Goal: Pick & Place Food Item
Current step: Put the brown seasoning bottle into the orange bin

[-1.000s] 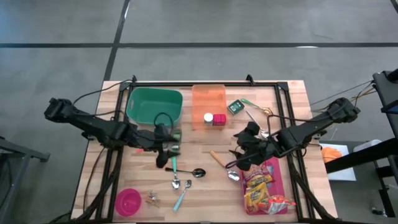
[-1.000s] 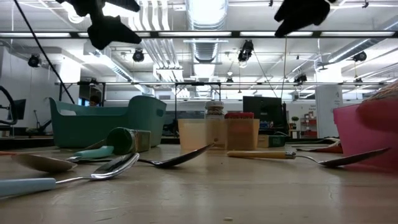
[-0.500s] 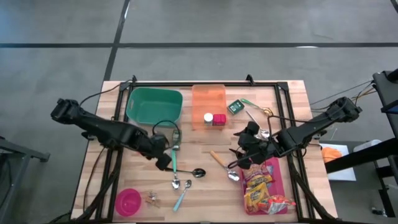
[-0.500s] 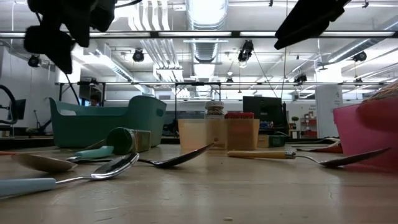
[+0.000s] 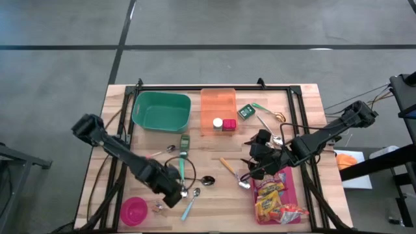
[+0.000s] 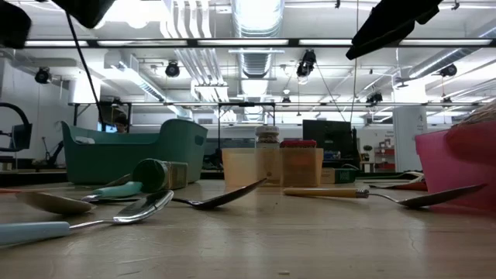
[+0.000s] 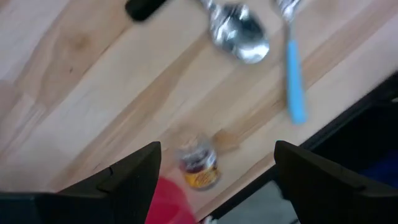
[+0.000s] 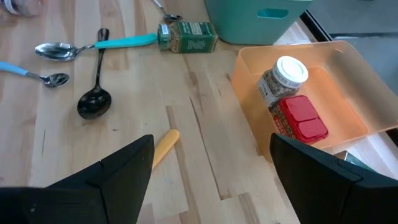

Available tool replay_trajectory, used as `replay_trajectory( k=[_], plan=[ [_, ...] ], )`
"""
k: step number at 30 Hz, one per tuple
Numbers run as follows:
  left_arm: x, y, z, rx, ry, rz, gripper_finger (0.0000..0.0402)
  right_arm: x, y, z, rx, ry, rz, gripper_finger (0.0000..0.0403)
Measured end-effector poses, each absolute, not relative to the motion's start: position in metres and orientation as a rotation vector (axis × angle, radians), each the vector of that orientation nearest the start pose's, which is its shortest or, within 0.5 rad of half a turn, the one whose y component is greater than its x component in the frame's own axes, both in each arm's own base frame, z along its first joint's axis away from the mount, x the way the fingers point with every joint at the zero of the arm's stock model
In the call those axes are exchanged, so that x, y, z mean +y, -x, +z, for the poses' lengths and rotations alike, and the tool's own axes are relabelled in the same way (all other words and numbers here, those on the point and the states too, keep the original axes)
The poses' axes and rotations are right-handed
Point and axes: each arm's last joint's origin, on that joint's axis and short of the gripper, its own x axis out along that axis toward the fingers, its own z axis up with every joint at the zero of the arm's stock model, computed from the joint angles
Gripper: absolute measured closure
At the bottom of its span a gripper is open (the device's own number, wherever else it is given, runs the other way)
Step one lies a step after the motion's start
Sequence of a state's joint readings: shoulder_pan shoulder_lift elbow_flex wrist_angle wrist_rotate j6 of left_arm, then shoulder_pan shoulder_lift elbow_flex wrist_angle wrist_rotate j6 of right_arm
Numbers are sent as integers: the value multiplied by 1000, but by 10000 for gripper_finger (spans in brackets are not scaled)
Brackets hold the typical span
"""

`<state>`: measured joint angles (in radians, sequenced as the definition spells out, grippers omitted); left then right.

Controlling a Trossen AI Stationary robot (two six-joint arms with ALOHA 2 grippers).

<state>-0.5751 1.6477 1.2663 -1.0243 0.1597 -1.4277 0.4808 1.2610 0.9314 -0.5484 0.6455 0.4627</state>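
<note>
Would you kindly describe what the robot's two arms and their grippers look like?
Both arms are black and slender, built of jointed tubular links with bulkier blocks at the joints. Thin black cables loop alongside each arm. The left gripper and right gripper are likewise dark, each with two broad, flat, matte fingers showing tapered edges in the wrist views. No markings or labels are visible.
</note>
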Motion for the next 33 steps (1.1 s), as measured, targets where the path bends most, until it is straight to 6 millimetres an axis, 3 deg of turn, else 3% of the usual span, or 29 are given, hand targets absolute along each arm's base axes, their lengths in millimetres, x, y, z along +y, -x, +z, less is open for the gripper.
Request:
replay_trajectory(
  k=[8,14,26,33],
  plan=[
    [-203,-259,218,1592,752,559,87,100,-229,262,681,31,-317,85],
    [-209,-250,203,1622,734,617,87,100,-229,262,680,31,-317,85],
    [-221,-239,200,1588,776,684,87,100,-229,262,681,27,-318,85],
    [-223,-237,178,1563,836,631,87,100,-229,261,682,29,-318,85]
  ],
)
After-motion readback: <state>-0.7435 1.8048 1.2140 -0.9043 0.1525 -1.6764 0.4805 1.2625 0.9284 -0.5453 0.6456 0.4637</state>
